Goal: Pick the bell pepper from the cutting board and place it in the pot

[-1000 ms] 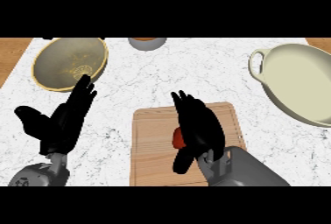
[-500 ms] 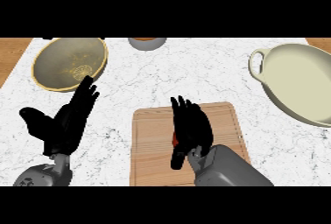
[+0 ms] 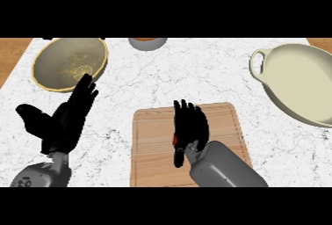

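Marble counter [image 3: 194, 74] with the big cream pot [image 3: 301, 79] at its right edge and the wooden cutting board [image 3: 152, 149] mid near edge, well apart. Right hand [image 3: 191, 127] sits edge-on over the bell pepper [image 3: 175, 139], which is just a red sliver mid-board, so can't tell if it's got hold of it. Left hand [image 3: 65, 125] is spread open, holding nothing, by the near left corner.

On the marble counter [image 3: 162, 79], the right hand [image 3: 191, 125] lay over the wooden cutting board [image 3: 152, 145] with its fingers straight. It hid all but a red sliver of the bell pepper [image 3: 175, 139]. The left hand [image 3: 62, 125] rested open at the left, below a yellowish bowl [image 3: 68, 63]. The cream pot [image 3: 301, 74] stood well apart at the right.
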